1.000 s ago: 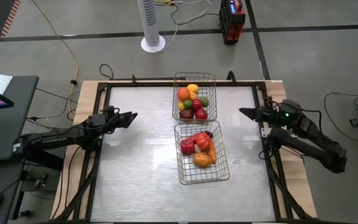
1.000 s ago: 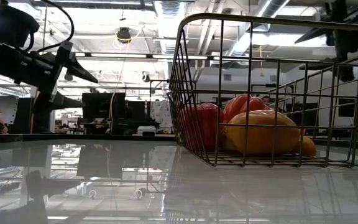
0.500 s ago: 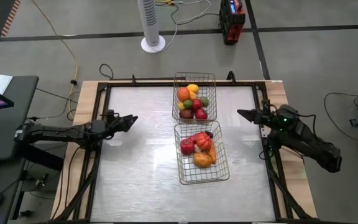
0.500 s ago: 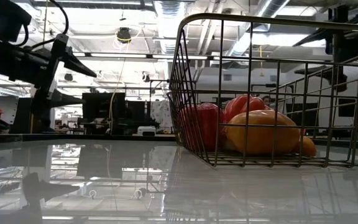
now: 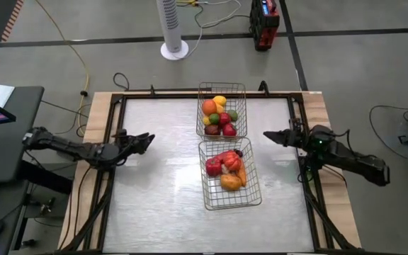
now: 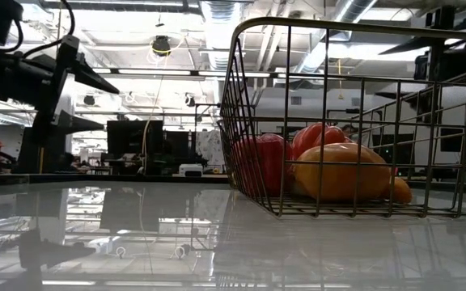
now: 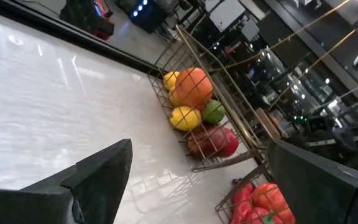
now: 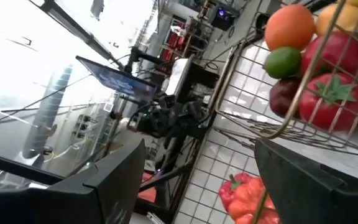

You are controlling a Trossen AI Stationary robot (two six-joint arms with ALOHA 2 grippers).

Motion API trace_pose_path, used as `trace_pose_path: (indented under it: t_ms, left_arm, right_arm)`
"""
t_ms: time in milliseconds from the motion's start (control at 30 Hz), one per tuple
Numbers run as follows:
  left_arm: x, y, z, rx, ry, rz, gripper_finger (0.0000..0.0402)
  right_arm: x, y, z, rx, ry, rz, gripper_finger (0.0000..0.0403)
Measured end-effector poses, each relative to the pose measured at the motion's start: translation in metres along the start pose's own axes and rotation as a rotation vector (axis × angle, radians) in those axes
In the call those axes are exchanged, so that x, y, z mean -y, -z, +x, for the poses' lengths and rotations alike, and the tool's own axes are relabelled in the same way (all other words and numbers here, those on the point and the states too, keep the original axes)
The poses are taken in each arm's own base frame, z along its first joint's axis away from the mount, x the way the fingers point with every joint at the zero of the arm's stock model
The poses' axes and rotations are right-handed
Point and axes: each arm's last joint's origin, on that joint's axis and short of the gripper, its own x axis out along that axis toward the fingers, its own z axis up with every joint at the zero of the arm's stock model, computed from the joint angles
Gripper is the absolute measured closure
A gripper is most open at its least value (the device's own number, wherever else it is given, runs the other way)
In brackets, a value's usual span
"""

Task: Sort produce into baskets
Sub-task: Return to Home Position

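Hovering left arm (image 5: 83, 150) jaws spread wide, right arm (image 5: 338, 150) jaws spread likewise, both well apart from the baskets (image 5: 232, 197).

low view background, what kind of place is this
Probably a robotics lab or workshop: exposed ceiling ducts and strip lights overhead, dark monitors on benches behind the table, and loose cables across a grey floor.
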Motion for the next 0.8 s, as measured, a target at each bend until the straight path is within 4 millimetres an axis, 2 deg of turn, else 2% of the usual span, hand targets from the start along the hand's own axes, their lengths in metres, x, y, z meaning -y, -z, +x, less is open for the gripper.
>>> trace_pose_path:
  t_ms: [300, 500, 800]
  left_arm:
    - [0.001, 0.003, -0.005, 0.022, -0.002, -0.081, 0.0045]
    - [-0.002, -0.001, -0.004, 0.151, -0.070, -0.181, 0.0045]
    - [-0.002, 0.002, -0.004, 0.055, -0.037, -0.106, 0.0045]
  right_arm:
    - [0.004, 0.003, 0.001, -0.006, 0.020, -0.089, 0.0075]
    - [0.003, 0.006, 0.001, -0.084, -0.018, -0.053, 0.0075]
    - [0.013, 0.014, 0.000, -0.175, 0.075, -0.124, 0.0075]
